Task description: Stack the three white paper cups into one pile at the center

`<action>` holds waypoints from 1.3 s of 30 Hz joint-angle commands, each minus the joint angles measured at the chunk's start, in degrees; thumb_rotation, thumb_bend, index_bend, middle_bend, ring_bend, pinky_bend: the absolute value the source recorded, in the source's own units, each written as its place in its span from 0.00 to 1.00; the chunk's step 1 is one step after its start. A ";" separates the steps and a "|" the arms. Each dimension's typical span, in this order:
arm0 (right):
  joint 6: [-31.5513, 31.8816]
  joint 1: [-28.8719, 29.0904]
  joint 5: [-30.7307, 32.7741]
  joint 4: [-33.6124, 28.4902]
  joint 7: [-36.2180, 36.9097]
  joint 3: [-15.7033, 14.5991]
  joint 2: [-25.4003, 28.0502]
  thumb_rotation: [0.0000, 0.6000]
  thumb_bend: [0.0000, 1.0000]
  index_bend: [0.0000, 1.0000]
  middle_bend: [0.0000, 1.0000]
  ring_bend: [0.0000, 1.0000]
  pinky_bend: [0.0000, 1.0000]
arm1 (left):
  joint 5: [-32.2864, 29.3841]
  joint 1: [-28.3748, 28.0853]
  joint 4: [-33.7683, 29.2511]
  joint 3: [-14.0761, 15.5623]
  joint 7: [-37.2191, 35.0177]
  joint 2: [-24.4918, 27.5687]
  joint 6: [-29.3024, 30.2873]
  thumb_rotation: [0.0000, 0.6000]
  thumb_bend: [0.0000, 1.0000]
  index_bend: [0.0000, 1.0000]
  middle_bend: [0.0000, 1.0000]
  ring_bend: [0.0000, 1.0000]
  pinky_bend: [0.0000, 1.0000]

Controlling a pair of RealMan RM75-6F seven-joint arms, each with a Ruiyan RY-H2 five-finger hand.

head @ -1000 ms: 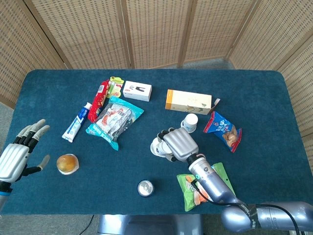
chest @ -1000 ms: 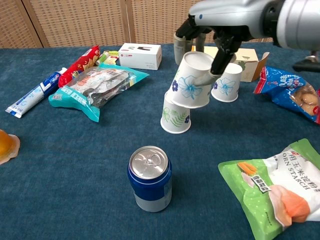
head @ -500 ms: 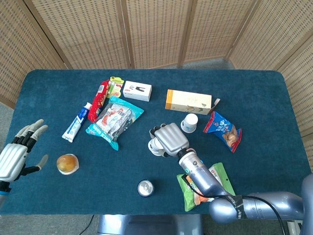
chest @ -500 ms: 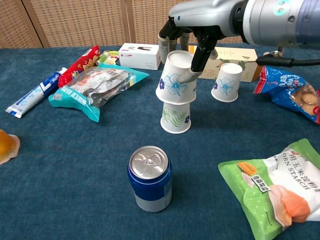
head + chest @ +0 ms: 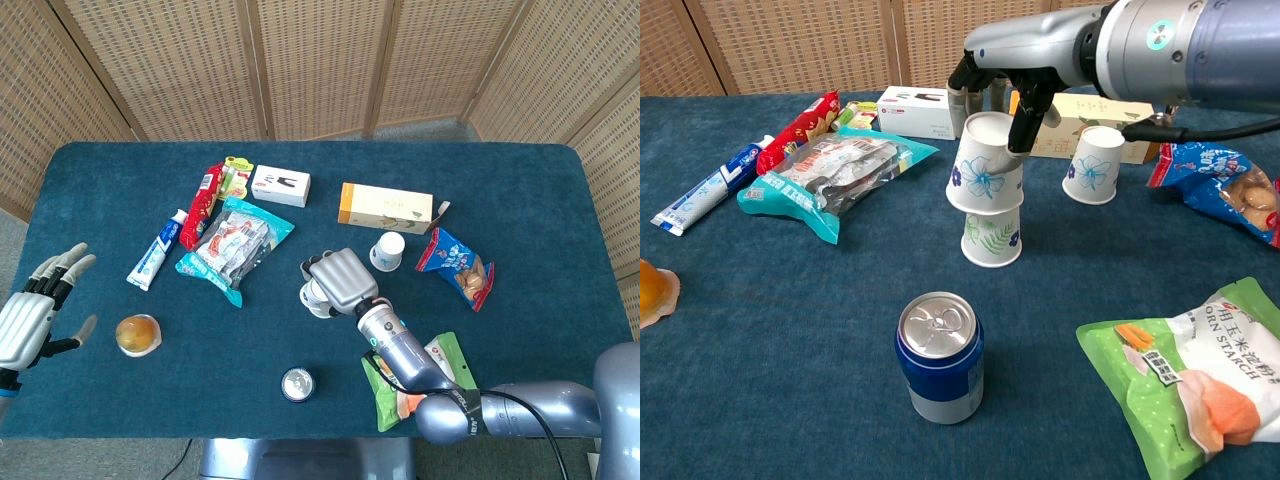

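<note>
My right hand (image 5: 1002, 92) (image 5: 335, 280) grips an upside-down white paper cup with a blue flower (image 5: 985, 177) and holds it just over a second upside-down cup with green leaves (image 5: 991, 239), which stands on the table near the centre. Whether the two cups touch I cannot tell. A third white cup (image 5: 1094, 165) (image 5: 387, 251) stands upside down further right, in front of the long box. In the head view the right hand hides most of the two cups (image 5: 314, 299). My left hand (image 5: 30, 315) hovers open at the table's left edge, fingers spread.
A blue drink can (image 5: 940, 356) stands in front of the cups. A green starch bag (image 5: 1190, 377) lies at the front right, a blue snack bag (image 5: 1225, 190) at the right. Silver packet (image 5: 827, 172), toothpaste (image 5: 708, 187), boxes (image 5: 920, 110) (image 5: 385, 207) and an orange jelly cup (image 5: 137, 334) lie around.
My right hand has carried the blue-flower cup leftward and lower, from tilted beside the green-leaf cup to nearly upright directly above it. The left hand has barely moved.
</note>
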 commanded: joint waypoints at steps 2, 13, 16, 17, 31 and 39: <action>-0.58 0.87 0.79 0.95 0.20 -0.37 -0.38 1.00 0.29 0.38 0.42 0.39 0.70 | -0.06 0.02 0.18 -0.03 -0.19 -0.07 -0.01 1.00 0.46 0.00 0.00 0.00 0.08; -1.52 2.60 2.48 2.54 0.59 -1.41 -0.14 1.00 0.28 0.37 0.42 0.38 0.70 | -0.38 -0.14 0.59 -0.15 -0.35 -0.38 -0.49 1.00 0.46 0.00 0.00 0.00 0.07; -1.66 3.13 3.76 2.09 -0.29 -2.23 0.48 1.00 0.28 0.34 0.39 0.35 0.69 | -0.41 -0.20 0.60 -0.18 -0.33 -0.45 -0.60 1.00 0.46 0.00 0.00 0.00 0.07; -1.70 3.29 4.12 1.88 -0.54 -2.48 0.70 1.00 0.28 0.32 0.37 0.34 0.68 | -0.41 -0.22 0.58 -0.20 -0.32 -0.47 -0.61 1.00 0.46 0.00 0.00 0.00 0.07; 1.30 2.68 3.49 -2.03 0.71 -3.89 4.66 1.00 0.28 0.21 0.27 0.22 0.62 | 0.35 -0.21 -0.96 -0.09 0.99 -0.10 -0.30 1.00 0.46 0.00 0.00 0.00 0.07; 3.24 -2.51 -4.42 1.00 8.21 -4.46 6.63 1.00 0.28 0.12 0.21 0.12 0.50 | 0.89 0.23 -1.54 0.45 1.60 0.00 0.01 1.00 0.46 0.00 0.00 0.00 0.07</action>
